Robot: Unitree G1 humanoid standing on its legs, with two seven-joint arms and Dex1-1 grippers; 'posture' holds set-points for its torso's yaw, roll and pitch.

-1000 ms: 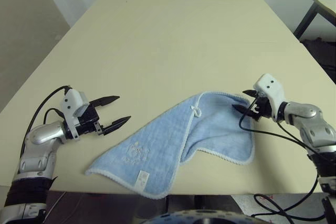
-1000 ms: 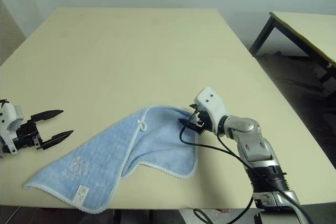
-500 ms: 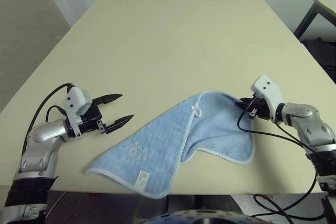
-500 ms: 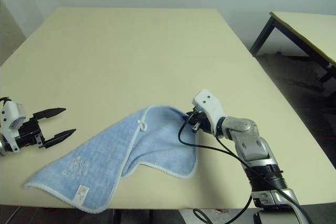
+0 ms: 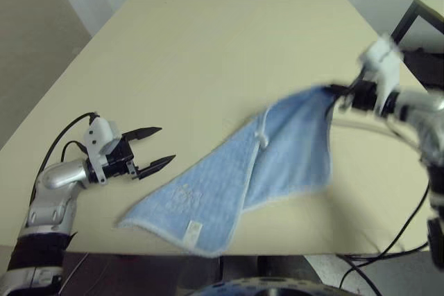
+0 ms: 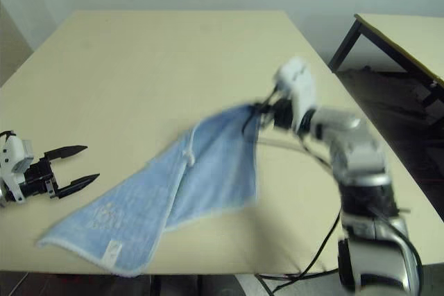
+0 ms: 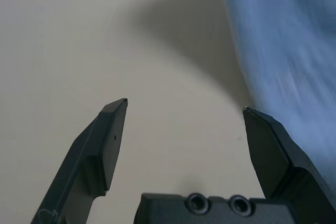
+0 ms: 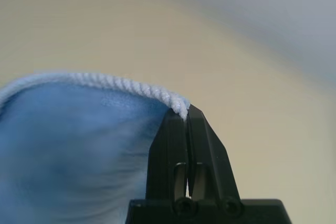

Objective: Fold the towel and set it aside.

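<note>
Towel [image 5: 229,185]: light-blue terry cloth with white stitched edging, one item, on the desk [image 5: 208,53] near its front edge. The half nearer the left hand lies flat on the desk, with a pale embroidered motif [image 5: 182,195] on its upper face and a small white label [image 5: 192,229] at its front border. The other half is lifted clear of the desk and hangs as a sloping sheet from its raised corner, casting a shadow on the desk below. A small white loop [image 5: 262,138] sits on the edging about midway along the towel, where the flat part meets the raised part. Right hand [image 5: 337,92]: black fingers pressed together on the raised corner of the towel, pinching the white edging; held above the desk, on the side of the towel away from the left hand. In the right wrist view the edging [image 8: 126,86] runs straight into the closed fingertips [image 8: 187,116]. Left hand [image 5: 158,148]: fingers spread wide, holding nothing, low over the desk just beside the flat end of the towel, pointing towards it, apart from the cloth. Second desk [image 6: 409,39]: dark-legged, beyond the right hand, well apart from the towel.
</note>
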